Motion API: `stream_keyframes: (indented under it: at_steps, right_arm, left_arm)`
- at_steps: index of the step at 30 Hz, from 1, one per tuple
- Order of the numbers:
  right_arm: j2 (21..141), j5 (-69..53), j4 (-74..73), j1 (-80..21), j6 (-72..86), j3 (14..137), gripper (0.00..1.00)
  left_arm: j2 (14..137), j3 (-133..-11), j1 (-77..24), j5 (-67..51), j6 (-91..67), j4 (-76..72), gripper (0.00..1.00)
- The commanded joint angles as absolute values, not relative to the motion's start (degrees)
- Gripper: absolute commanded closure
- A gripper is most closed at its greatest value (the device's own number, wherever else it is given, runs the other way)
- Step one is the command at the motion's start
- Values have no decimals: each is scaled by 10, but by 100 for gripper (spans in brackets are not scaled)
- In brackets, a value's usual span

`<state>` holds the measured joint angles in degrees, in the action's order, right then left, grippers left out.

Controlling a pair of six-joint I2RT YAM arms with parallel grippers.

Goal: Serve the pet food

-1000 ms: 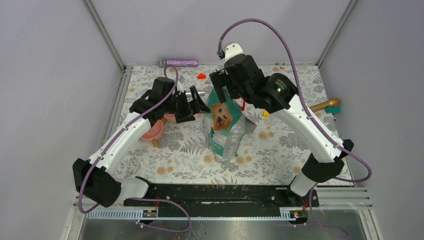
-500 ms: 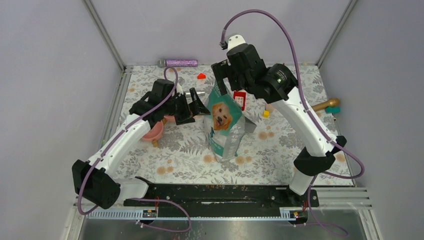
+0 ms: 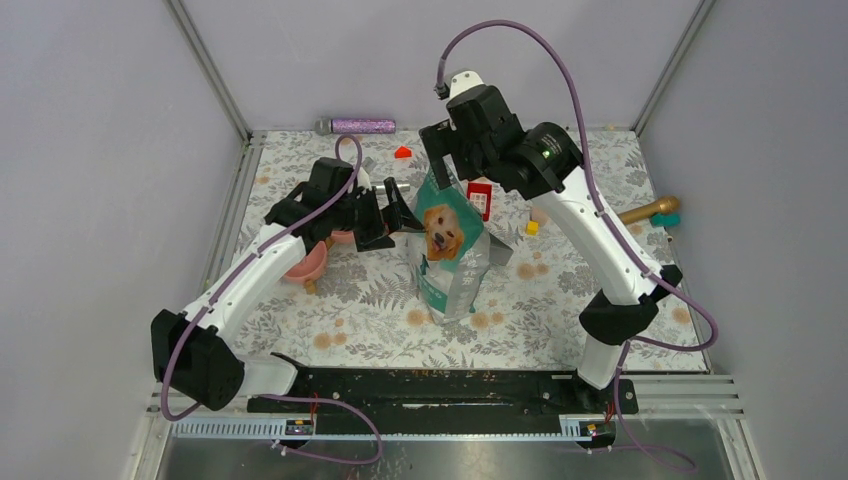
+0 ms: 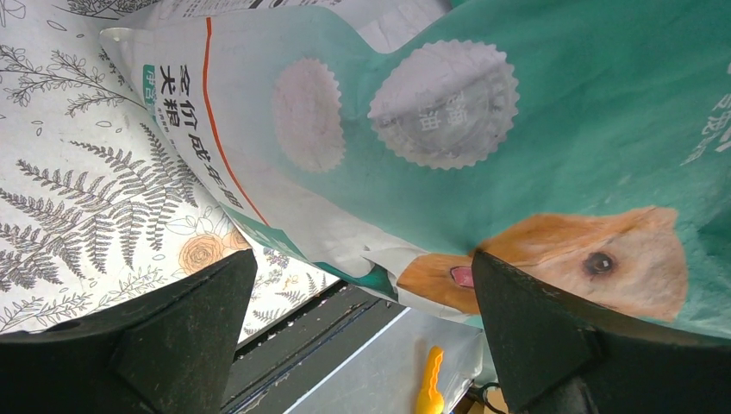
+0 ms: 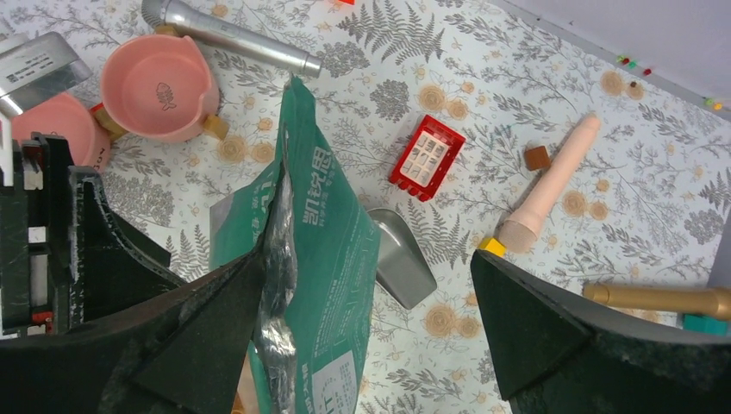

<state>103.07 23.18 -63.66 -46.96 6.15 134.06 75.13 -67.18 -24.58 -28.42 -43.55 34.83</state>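
A teal bag (image 3: 450, 250) with a dog picture stands upright in the middle of the flowered mat. The pet food itself is hidden; only the bag shows. My left gripper (image 3: 397, 213) is open at the bag's upper left side; in its wrist view the bag (image 4: 448, 129) fills the frame just beyond the spread gripper (image 4: 362, 336). My right gripper (image 3: 443, 172) hangs open over the bag's top. Seen from the right wrist, the bag's top edge (image 5: 297, 216) with its silver lining stands between the fingers of the right gripper (image 5: 366, 267), close against the left one.
Two pink bowls (image 5: 159, 86) (image 5: 52, 121) stand left of the bag, under the left arm. A metal scoop (image 5: 401, 259), red block (image 5: 427, 155), beige cylinder (image 5: 552, 185) and gold microphone (image 5: 659, 297) lie to its right. A silver microphone (image 5: 228, 34) lies behind.
The right gripper has shifted a little back above the bag's top. The left gripper has barely moved. Both stay open.
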Motion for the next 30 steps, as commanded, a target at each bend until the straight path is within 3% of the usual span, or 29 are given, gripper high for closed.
stream_keyframes:
  at_steps: [1,17,30]
  right_arm:
    - [1038,286,-644,-467,61,1366,3]
    - [1104,225,-635,-436,69,1442,6]
    - [1097,129,-647,-419,97,1438,16]
  left_arm:
    - [753,-672,-248,-301,-435,324,1]
    - [777,-671,-248,-322,-432,324,1]
    - [783,-673,-251,-328,-428,324,1]
